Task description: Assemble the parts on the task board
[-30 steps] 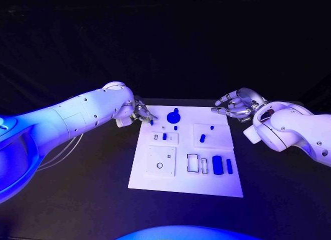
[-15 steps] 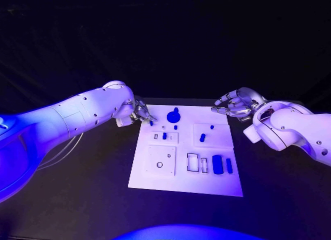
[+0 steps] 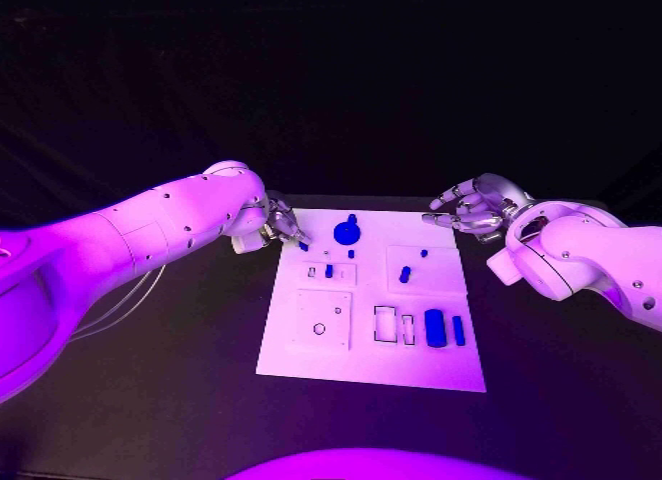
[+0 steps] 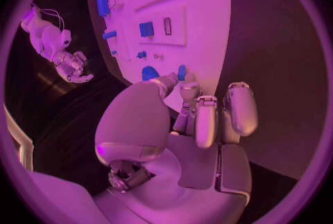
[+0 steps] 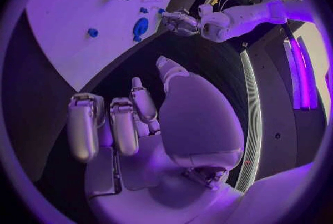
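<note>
White task board (image 3: 372, 345) flat in the middle of the black bench (image 3: 173, 400); on its far edge, a round blue part (image 3: 347, 234) with a stub pointing away; nearer, toward the left, a small raised plate with a short blue peg (image 3: 330, 272) standing in it; toward the right, another raised plate bearing a small blue piece (image 3: 405, 275); on the near right, two blue bars side by side, a broad one (image 3: 435, 329) and a slim one (image 3: 458, 331), next to two rectangular slots; on the near left, a square plate with a small hexagonal hole (image 3: 320, 330).

Left hand (image 3: 279, 226) low over the board's far left corner, thumb and one finger pinching a small blue part (image 4: 182, 72) just above the white surface, remaining fingers curled alongside; pinched part also visible at the fingertips in the head view (image 3: 302, 243).

Right hand (image 3: 471, 212) raised off the board's far right corner, holding nothing, fingers spread and loosely bent; well apart from every part.
</note>
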`<state>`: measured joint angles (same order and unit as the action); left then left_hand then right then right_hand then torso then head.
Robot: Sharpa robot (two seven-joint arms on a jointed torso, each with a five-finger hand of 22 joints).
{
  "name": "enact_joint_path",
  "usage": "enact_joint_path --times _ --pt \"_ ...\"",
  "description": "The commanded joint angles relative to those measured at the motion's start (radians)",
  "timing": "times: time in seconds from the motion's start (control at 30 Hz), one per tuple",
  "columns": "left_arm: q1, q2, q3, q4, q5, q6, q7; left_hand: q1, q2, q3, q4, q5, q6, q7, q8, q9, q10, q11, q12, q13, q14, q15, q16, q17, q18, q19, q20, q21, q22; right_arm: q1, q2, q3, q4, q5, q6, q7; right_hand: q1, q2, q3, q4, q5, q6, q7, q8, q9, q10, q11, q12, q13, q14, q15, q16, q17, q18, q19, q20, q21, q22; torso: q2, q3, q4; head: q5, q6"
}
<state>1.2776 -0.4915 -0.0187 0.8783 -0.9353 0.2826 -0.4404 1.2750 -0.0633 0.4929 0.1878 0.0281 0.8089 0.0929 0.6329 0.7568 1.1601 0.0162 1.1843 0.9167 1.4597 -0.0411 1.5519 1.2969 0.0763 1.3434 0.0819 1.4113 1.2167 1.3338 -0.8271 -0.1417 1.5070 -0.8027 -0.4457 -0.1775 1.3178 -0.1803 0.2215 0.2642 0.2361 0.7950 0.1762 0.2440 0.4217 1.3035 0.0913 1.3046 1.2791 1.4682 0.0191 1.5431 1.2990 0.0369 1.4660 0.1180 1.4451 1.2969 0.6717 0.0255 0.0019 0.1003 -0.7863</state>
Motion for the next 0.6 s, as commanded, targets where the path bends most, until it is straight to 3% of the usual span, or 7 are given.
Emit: enact_joint_path --times 0.03,0.27,0.6 --pt "0.000 -0.012 0.000 0.019 0.015 -0.008 0.002 0.006 -0.013 0.208 -0.059 0.023 0.000 -0.012 0.078 0.056 0.016 -0.006 0.006 -0.004 0.094 -0.004 -0.001 0.238 0.000 0.003 -0.015 -0.007 0.020 -0.001 0.001 0.000 0.000 -0.001 0.003 0.002 0.016 0.004 0.000 0.018 0.005 -0.008 -0.002 0.021 0.002 -0.022 -0.002 -0.012 -0.004 0.079 -0.008 -0.018 0.183 -0.003 0.043 -0.005 -0.014 0.184 -0.001 0.0006 0.0000 0.001 -0.001" --pt "0.000 -0.057 0.000 0.086 0.052 -0.031 0.012 -0.032 -0.039 0.303 -0.111 0.025 -0.001 -0.010 0.095 0.065 0.027 -0.005 0.012 0.001 0.098 -0.003 0.004 0.246 -0.002 0.011 -0.014 0.000 0.034 -0.001 -0.001 0.000 0.001 -0.001 0.002 0.002 0.016 0.005 0.000 0.019 0.005 -0.008 -0.002 0.022 0.002 -0.022 -0.002 -0.012 -0.004 0.079 -0.008 -0.018 0.183 -0.003 0.043 -0.005 -0.014 0.184 -0.002 0.0000 0.0028 0.000 -0.002" --pt "0.000 -0.142 0.001 0.232 0.099 -0.121 0.017 -0.074 -0.061 0.364 -0.147 0.043 0.020 -0.016 0.106 0.067 0.066 -0.012 0.032 0.028 0.108 -0.009 0.016 0.268 -0.010 0.039 -0.019 0.020 0.071 -0.001 -0.007 0.000 0.003 -0.001 0.001 0.002 0.016 0.005 0.000 0.019 0.005 -0.008 -0.002 0.022 0.002 -0.022 -0.002 -0.012 -0.004 0.079 -0.008 -0.018 0.183 -0.003 0.043 -0.005 -0.014 0.184 -0.003 0.0010 0.0037 0.005 -0.001"
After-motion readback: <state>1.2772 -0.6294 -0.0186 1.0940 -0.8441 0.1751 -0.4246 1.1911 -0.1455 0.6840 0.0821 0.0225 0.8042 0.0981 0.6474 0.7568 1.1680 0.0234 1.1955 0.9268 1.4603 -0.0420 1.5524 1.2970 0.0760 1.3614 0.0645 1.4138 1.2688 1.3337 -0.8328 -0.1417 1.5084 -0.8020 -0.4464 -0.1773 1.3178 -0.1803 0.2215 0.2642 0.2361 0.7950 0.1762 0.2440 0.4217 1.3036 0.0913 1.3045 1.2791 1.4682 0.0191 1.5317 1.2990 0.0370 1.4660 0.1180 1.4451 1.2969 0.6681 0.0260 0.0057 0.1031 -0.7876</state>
